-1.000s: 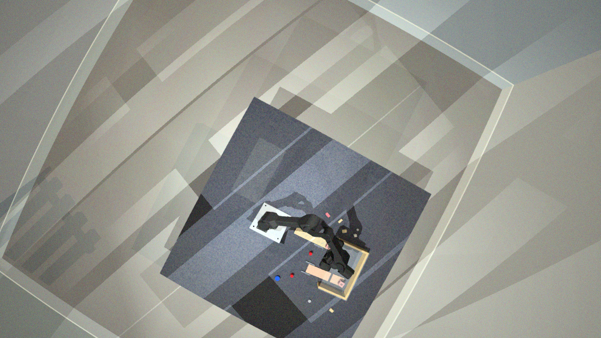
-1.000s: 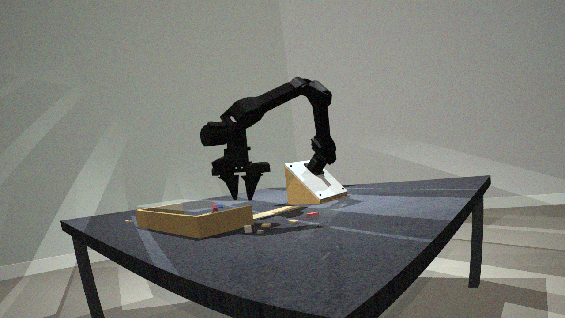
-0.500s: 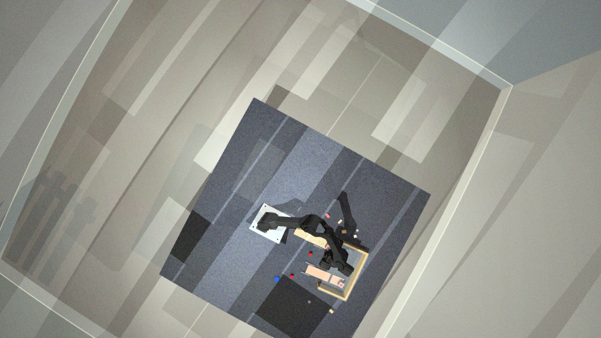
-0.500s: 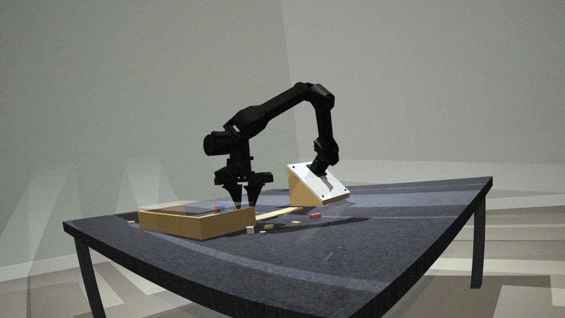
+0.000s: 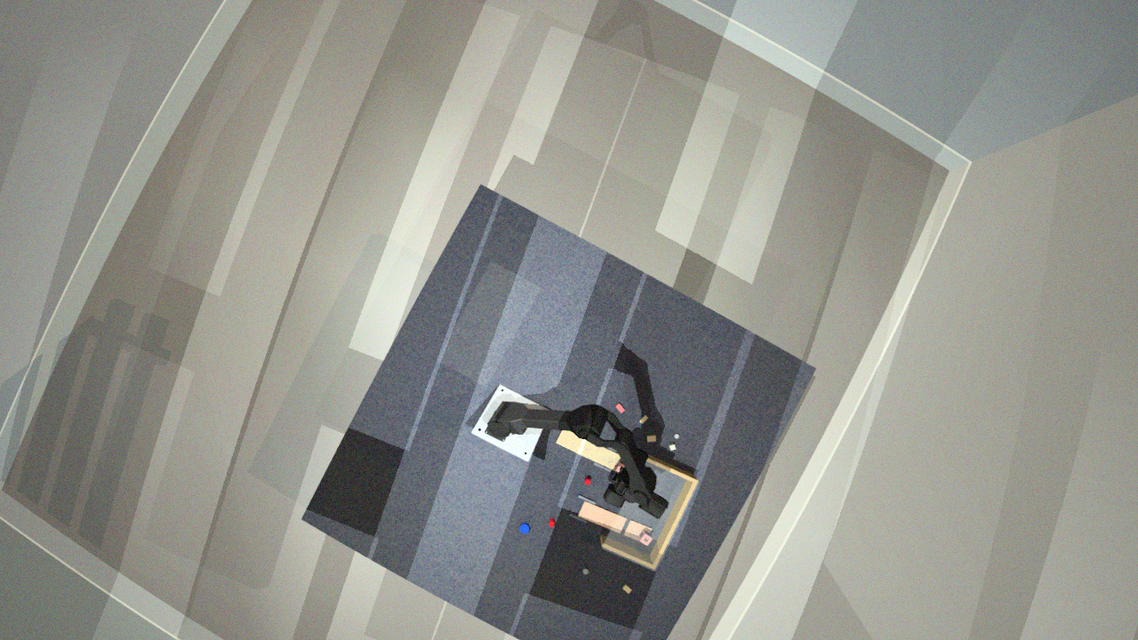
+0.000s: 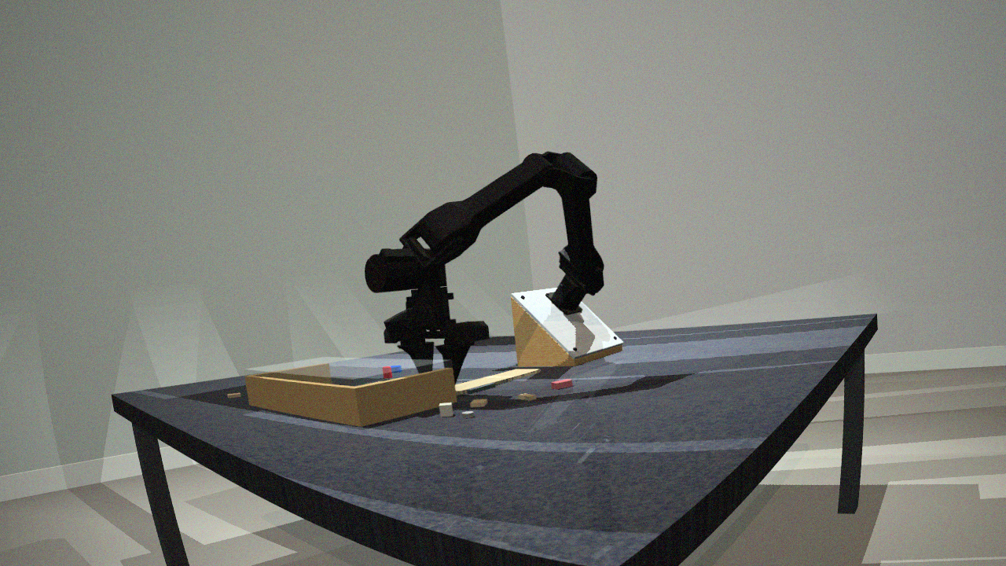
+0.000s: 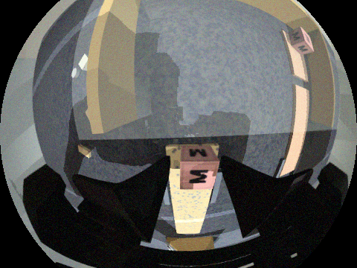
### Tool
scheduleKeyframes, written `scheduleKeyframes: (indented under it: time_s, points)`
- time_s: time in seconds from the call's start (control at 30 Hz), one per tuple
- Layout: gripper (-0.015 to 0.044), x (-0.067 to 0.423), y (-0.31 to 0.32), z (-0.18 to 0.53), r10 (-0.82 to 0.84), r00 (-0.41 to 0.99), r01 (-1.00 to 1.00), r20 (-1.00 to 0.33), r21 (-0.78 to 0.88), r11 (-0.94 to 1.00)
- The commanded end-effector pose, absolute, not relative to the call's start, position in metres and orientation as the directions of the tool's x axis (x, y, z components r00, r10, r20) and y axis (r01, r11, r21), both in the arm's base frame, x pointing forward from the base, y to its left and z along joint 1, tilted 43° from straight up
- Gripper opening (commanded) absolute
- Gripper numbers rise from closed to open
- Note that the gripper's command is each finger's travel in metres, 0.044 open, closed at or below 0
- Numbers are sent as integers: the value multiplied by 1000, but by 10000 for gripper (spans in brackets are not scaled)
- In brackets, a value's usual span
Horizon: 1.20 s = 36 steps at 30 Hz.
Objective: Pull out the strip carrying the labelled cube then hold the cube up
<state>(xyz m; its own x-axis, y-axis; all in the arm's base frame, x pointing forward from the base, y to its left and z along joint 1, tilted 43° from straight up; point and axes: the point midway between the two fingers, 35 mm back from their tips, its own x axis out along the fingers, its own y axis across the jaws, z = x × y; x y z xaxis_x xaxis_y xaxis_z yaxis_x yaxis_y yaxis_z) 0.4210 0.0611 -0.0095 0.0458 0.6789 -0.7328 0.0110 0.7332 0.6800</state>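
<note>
My gripper (image 6: pixel 441 373) (image 7: pixel 195 160) is partly open and points down, its fingertips on either side of a pink cube marked M (image 7: pixel 198 175) (image 5: pixel 618 467). Narrow gaps show beside the cube in the wrist view. The cube sits near the far end of a speckled yellow strip (image 7: pixel 190 208) (image 5: pixel 582 447) (image 6: pixel 503 380), which shows no gap in its visible part. A peach strip at the right lies in two pieces, a long one (image 7: pixel 301 108) (image 5: pixel 600 516) and a short one (image 7: pixel 296 63) (image 5: pixel 637 529), with a gap between. Another M cube (image 7: pixel 302 42) (image 5: pixel 645 538) sits on the short piece.
A wooden-walled box (image 5: pixel 676 517) (image 6: pixel 302 402) (image 7: pixel 94 74) with a clear cover stands just beyond the gripper. Low grey rails flank the strips. Red pieces (image 5: pixel 588 480) (image 5: pixel 552 523), a blue piece (image 5: pixel 524 528), a pinkish-red block (image 5: pixel 620 408) (image 6: pixel 562 384) and several small blocks lie around.
</note>
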Motion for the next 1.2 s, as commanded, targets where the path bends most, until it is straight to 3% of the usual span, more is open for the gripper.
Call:
scheduleKeyframes:
  time_s: [0.0, 0.13, 0.27, 0.5, 0.63, 1.17]
  points:
    - [250, 418, 63, -12, 682, 39, 22, -730, 683, 730]
    - [250, 418, 63, -12, 682, 39, 22, -730, 683, 730]
    - [145, 420, 62, -11, 679, 44, 12, -733, 680, 733]
    - [98, 420, 62, -11, 679, 44, 12, -733, 680, 733]
    - [0, 418, 60, -9, 679, 43, 12, -733, 680, 733]
    - [0, 359, 30, 14, 680, 36, 24, -732, 681, 732]
